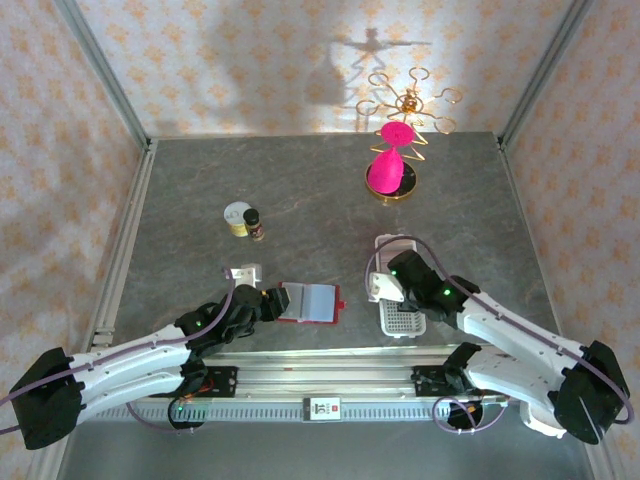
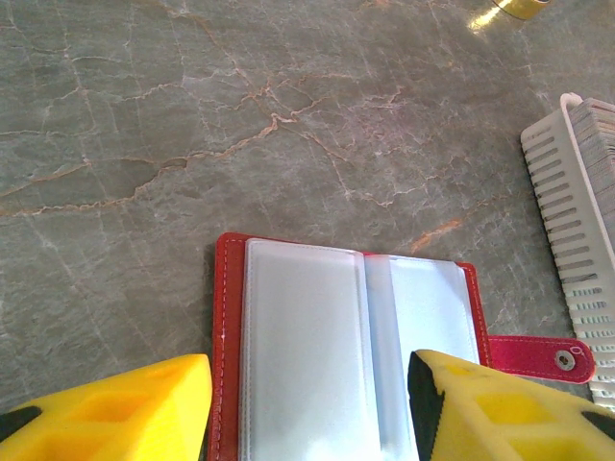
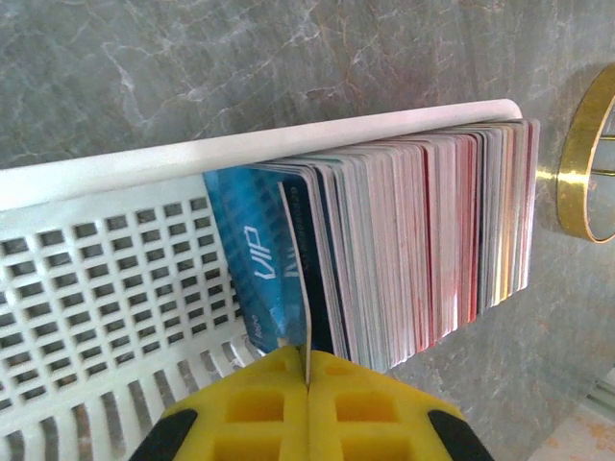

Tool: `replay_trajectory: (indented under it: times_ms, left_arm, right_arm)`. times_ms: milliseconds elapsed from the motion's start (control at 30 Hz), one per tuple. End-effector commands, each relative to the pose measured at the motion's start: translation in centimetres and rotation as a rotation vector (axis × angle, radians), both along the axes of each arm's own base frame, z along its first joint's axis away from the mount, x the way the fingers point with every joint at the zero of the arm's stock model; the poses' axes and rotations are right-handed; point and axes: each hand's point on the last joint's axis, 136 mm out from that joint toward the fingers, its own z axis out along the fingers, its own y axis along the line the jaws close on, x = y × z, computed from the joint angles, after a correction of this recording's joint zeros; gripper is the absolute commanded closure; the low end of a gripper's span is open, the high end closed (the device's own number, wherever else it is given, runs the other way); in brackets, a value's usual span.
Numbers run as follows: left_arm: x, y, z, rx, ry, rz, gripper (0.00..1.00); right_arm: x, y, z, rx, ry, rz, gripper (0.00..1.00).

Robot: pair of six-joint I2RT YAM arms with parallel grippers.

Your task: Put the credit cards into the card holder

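Dozens of credit cards (image 3: 413,240) stand on edge, packed tightly at one end of a white slotted tray (image 3: 115,279), with a blue card marked VIP (image 3: 245,259) leaning at the open side of the stack. The right gripper (image 3: 307,379) has its yellow fingers pressed together on the edge of one thin pale card (image 3: 298,279) just in front of that blue one, still among the others in the tray. From above, the tray (image 1: 400,322) lies right of centre on the grey marbled table (image 1: 300,190), partly under the right arm. The card holder (image 2: 346,346) lies open and flat to the tray's left, its clear sleeves facing up inside the red cover and its snap tab (image 2: 538,357) pointing toward the tray. The left gripper (image 2: 306,384) sits at its left edge with jaws spread wide, one finger on each side; contact cannot be judged. Farther back stand a small jar (image 1: 238,217), a dark bottle (image 1: 255,225) and a gold stand (image 1: 395,165) holding pink items.
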Motion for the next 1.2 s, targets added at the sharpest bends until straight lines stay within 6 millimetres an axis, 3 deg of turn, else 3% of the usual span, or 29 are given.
replay_trajectory:
  times_ms: [0,267,633,767,933,1033,1167]
  left_arm:
    - [0.0,-0.3,0.2,-0.008,-0.002,-0.008,0.42]
    - [0.3,-0.3,0.9,0.008,-0.014,-0.007,0.42]
    - [0.8,0.6,2.0,0.054,-0.033,0.026,0.4]
    - [0.7,0.5,2.3,0.057,-0.033,0.019,0.38]
    - [0.5,0.6,2.4,0.054,-0.031,0.019,0.35]
    - [0.3,0.8,1.8,0.08,-0.008,0.017,0.29]
    - [0.2,0.9,1.3,0.132,0.034,0.01,0.24]
  right_arm:
    - [-0.5,-0.1,1.0,0.03,0.02,-0.019,1.0]
    - [-1.9,0.8,1.6,0.098,0.099,-0.006,1.0]
    - [-2.9,2.5,4.9,0.262,0.152,-0.051,1.0]
    - [-1.9,4.5,7.9,0.433,0.148,-0.133,1.0]
    - [-0.1,8.2,12.7,0.8,0.197,-0.318,1.0]
    - [0.9,9.5,13.6,0.975,0.286,-0.505,1.0]
    - [1.2,10.6,13.2,1.075,0.406,-0.674,1.0]
